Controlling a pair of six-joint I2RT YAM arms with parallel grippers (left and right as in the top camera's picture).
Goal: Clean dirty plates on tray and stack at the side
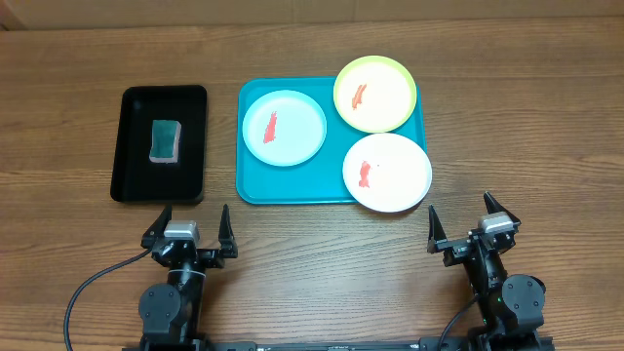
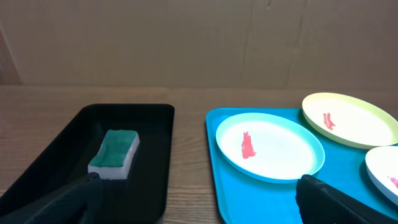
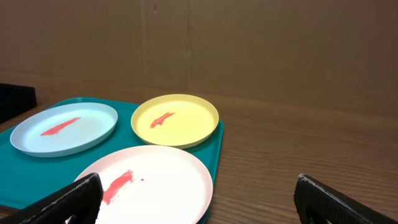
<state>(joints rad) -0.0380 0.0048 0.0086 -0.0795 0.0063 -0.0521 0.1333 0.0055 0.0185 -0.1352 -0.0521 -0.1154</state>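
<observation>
From overhead: turquoise tray (image 1: 255,185) at centre, bearing red-smeared light blue plate (image 1: 283,128) at 9 o'clock, yellow-green plate (image 1: 375,94) at 1, white plate (image 1: 387,173) at 5; left gripper (image 1: 195,216) at 7, right gripper (image 1: 458,210) at 5, both spread wide, empty. Left wrist: sponge (image 2: 114,154) in black tray (image 2: 155,162) at 9. Right wrist: white plate nearest, at 7.

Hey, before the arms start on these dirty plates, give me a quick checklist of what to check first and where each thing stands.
1. Open, empty left gripper: ok.
2. Open, empty right gripper: ok.
3. Uncovered sponge lying in black tray: ok.
4. Unstacked light blue plate, yellow-green plate and white plate on turquoise tray: ok.
5. Plates fully inside the tray rim: not ok; yellow-green and white overhang it.
6. Plates clean: not ok; each carries a red smear.
</observation>
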